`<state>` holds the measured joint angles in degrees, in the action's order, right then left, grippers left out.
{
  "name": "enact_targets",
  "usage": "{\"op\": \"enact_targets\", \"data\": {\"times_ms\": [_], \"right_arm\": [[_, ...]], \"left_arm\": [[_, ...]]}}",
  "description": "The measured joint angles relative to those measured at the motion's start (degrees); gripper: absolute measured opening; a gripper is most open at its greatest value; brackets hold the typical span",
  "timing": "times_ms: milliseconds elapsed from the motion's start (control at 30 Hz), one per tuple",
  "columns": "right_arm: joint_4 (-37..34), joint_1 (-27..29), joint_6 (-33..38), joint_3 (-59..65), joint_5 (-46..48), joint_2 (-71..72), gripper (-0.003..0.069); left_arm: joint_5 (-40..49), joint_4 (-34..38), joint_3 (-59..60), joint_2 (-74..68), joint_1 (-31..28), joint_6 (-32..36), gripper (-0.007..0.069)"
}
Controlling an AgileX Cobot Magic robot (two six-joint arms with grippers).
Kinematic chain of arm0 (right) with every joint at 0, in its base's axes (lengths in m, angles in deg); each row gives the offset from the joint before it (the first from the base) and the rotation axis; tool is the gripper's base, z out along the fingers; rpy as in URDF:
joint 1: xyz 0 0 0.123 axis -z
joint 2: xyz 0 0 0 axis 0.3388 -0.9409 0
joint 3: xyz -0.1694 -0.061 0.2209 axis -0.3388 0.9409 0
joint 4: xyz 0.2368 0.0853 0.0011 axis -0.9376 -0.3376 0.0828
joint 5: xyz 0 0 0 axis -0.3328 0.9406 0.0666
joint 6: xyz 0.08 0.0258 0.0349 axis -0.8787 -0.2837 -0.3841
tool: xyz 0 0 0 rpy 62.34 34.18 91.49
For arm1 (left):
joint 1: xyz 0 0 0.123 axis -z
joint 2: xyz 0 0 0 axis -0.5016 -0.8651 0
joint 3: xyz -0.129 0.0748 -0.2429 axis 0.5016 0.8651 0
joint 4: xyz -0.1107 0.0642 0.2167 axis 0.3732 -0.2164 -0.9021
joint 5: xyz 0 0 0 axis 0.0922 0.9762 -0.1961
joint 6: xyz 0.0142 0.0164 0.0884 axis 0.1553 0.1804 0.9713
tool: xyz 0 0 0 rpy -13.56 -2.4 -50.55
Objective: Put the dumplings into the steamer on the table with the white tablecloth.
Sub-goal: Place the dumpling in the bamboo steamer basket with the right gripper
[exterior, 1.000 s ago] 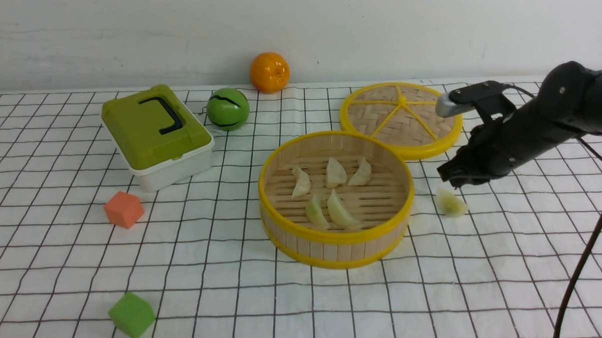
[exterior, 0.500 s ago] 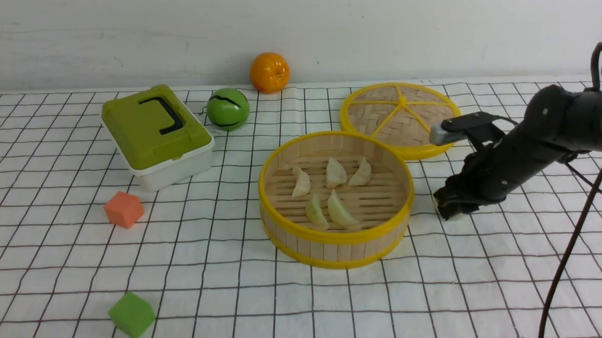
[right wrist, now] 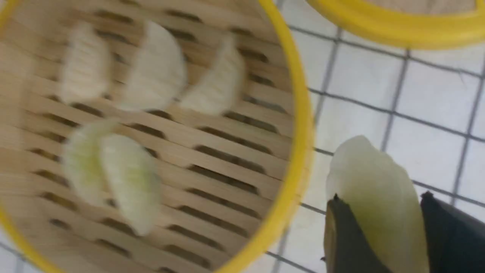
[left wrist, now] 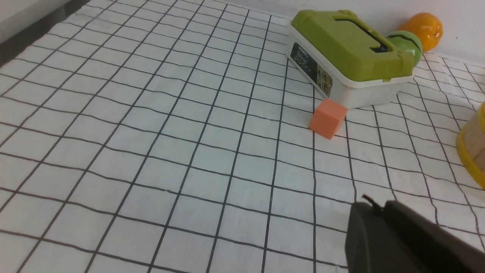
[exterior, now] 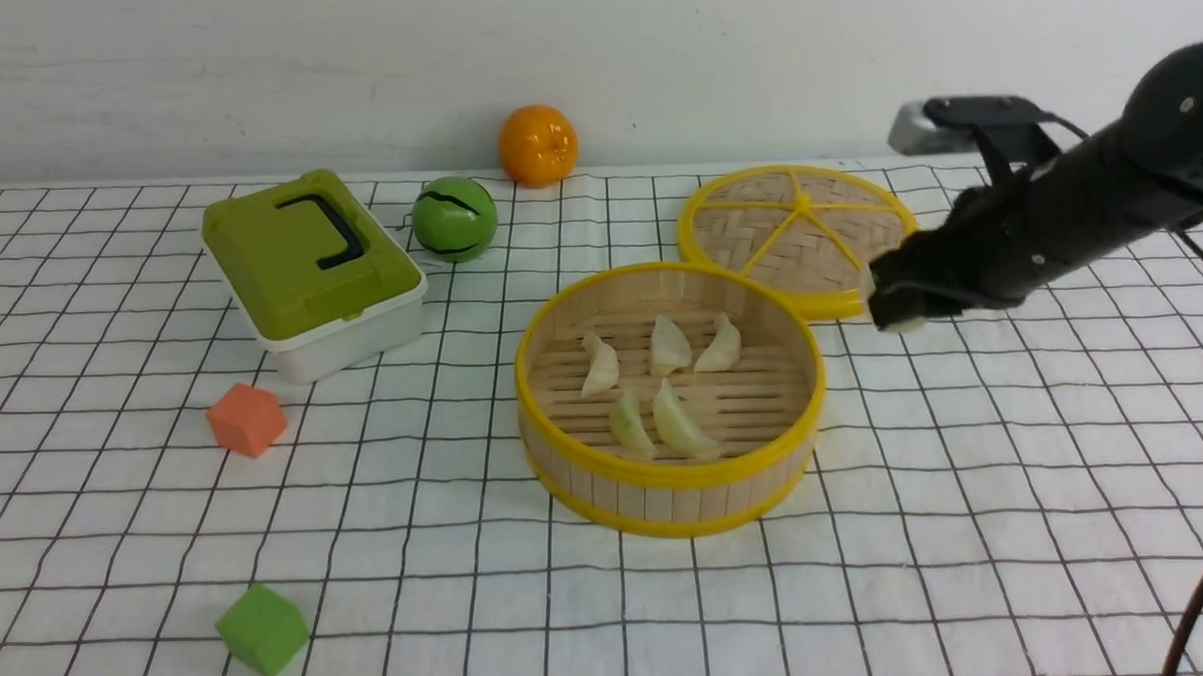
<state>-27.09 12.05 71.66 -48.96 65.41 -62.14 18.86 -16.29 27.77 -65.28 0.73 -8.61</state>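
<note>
Five dumplings [exterior: 653,386], three cream and two pale green, are being held in the steamer [exterior: 672,476]. A sixth dumpling [right wrist: 379,201], pale green and pleated, is being clamped by the right gripper [exterior: 885,303] above the white tablecloth [exterior: 967,485], just beside the steamer's rim. The left gripper [left wrist: 401,242] is being seen only partly, but its jaws are shut.

Pale wooden slats floor the steamer [exterior: 672,496], its strip wall capped by glossy yellow rims. Woven bamboo fills the lid [exterior: 801,239]. The tablecloth [exterior: 968,525] is matt, wrinkled fabric. The green box [exterior: 311,268] shines like smooth plastic; the fingers [right wrist: 348,242] look matt black.
</note>
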Motion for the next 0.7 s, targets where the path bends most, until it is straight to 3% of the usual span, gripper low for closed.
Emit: {"op": "enact_targets", "data": {"times_ms": [233, 500, 633, 700], "right_arm": [[-4.5, -9.7, -0.5, 0.0, -4.7, -5.2, 0.0240], [-4.1, -12.3, -4.6, 0.4, -9.0, -11.0, 0.0240], [-4.1, -12.3, -4.6, 0.4, -9.5, -11.1, 0.0291], [-4.1, -12.3, -4.7, 0.2, -9.8, -10.9, 0.0395]], "left_arm": [[0.6, 0.0, 0.0, 0.0, 0.0, 0.0, 0.0041], [0.8, 0.0, 0.0, 0.0, 0.0, 0.0, 0.0046], [0.9, 0.0, 0.0, 0.0, 0.0, 0.0, 0.0048], [0.9, 0.0, 0.0, 0.0, 0.0, 0.0, 0.0048]]}}
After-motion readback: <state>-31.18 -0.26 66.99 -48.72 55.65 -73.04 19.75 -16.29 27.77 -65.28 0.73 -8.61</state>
